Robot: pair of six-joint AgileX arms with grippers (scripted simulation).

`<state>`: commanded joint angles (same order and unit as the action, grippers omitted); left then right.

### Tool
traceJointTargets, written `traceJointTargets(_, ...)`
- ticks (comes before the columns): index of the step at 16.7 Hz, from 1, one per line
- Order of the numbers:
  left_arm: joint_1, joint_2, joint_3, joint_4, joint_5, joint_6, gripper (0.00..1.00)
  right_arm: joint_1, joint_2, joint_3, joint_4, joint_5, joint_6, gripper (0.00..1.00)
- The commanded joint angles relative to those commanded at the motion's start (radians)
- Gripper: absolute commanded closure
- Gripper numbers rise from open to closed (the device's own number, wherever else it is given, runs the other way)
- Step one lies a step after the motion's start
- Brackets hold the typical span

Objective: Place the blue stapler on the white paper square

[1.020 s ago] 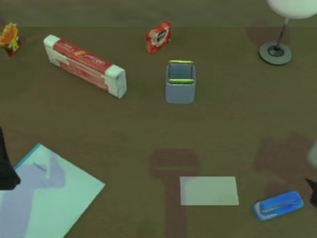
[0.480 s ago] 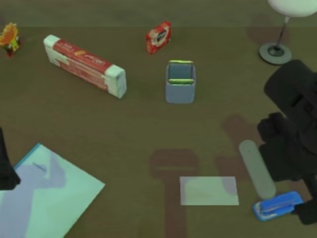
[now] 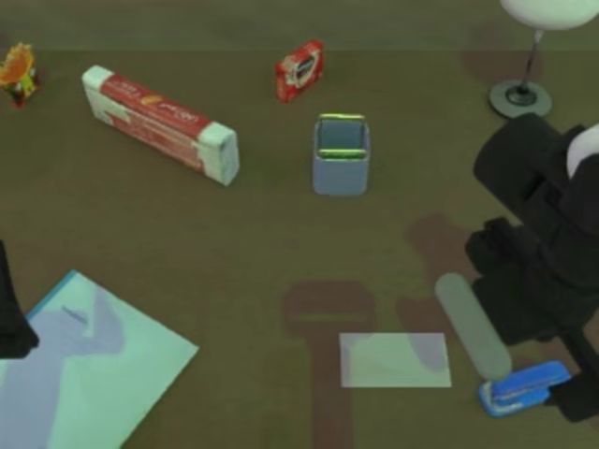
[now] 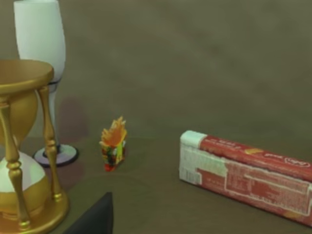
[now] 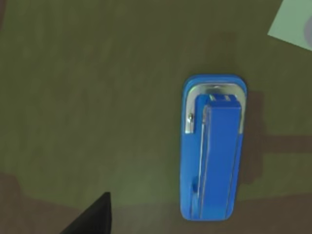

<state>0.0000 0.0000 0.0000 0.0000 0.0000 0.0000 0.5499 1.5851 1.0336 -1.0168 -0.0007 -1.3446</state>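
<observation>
The blue stapler (image 3: 524,387) lies flat on the table (image 3: 262,243) near its front right corner, slanted, with its left end just beside the right edge of the white paper square (image 3: 394,360) but apart from it; nothing grips it. In the right wrist view the stapler (image 5: 211,148) shows from above, a grey metal strip at one end, with a corner of the paper square (image 5: 295,22) at the picture's edge. The right arm hangs over the stapler's right end, and its gripper (image 3: 573,398) is mostly hidden by the arm's dark bulk, so I cannot tell whether its fingers are spread or pressed together. The left arm is parked at the table's left edge, above a large light-cyan sheet (image 3: 94,374); its gripper's state also cannot be told. Farther back stand a grey-blue square cup (image 3: 341,156), a long red-and-white box (image 3: 159,123), a small red packet (image 3: 299,69), a small orange toy (image 3: 18,71) and a white-shaded lamp (image 3: 524,89). The left wrist view adds a golden hourglass (image 4: 22,146).
</observation>
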Motion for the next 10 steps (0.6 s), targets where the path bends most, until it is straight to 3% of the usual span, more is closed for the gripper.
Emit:
traceJointTargets(4, 0.0, 0.0, 0.0, 0.0, 0.0, 0.0, 0.0, 0.004, 0.037, -0.039, 0.07, 0.0, -0.002, 0.0)
traceJointTargets(10, 0.0, 0.0, 0.0, 0.0, 0.0, 0.0, 0.0, 0.007, 0.174, -0.18, 0.355, 0.0, 0.003, 0.0)
